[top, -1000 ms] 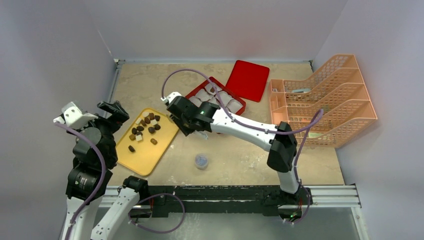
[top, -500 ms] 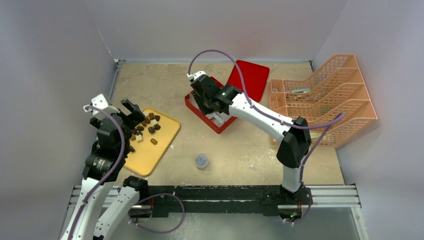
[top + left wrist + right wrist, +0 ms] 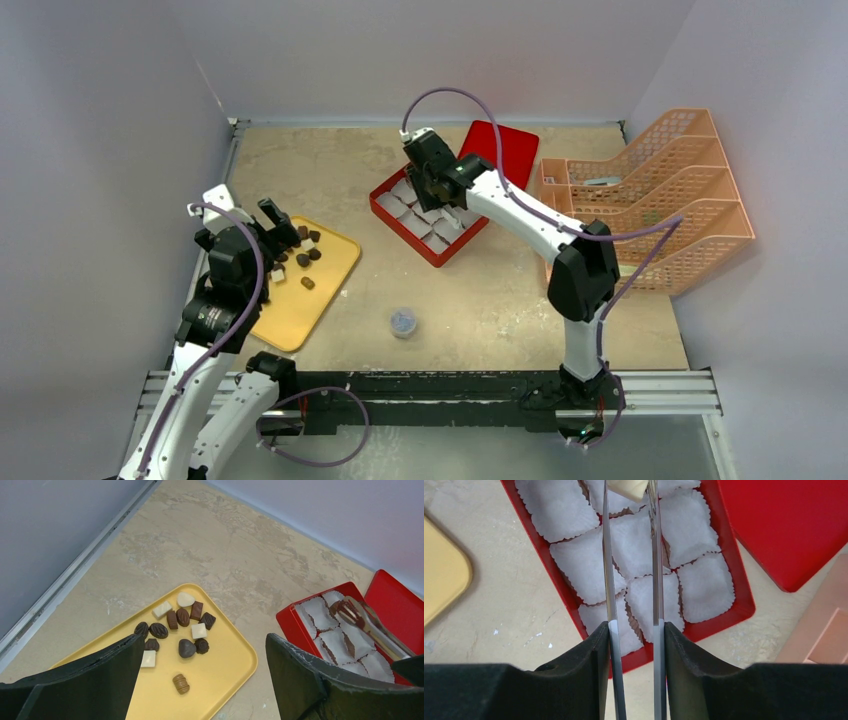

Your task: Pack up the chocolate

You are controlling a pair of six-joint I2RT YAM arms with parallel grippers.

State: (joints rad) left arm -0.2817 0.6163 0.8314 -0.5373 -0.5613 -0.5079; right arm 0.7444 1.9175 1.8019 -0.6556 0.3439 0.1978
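Right wrist view: the right pincer [image 3: 633,635] clamps tongs [image 3: 609,580], whose tips pinch a cream chocolate [image 3: 626,487] over the box [image 3: 544,570] of liners [image 3: 696,585], perhaps touching one. The left pincer [image 3: 204,652] gapes wide above the tray [image 3: 225,672], where the other chocolates [image 3: 181,625] lie clustered.

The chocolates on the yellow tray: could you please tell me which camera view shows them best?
The left wrist view: most of the chocolates lie unobstructed on the yellow tray, each shape and colour distinct. The top external view shows them tiny, some hidden under the left arm. The right wrist view catches only a corner of the tray.
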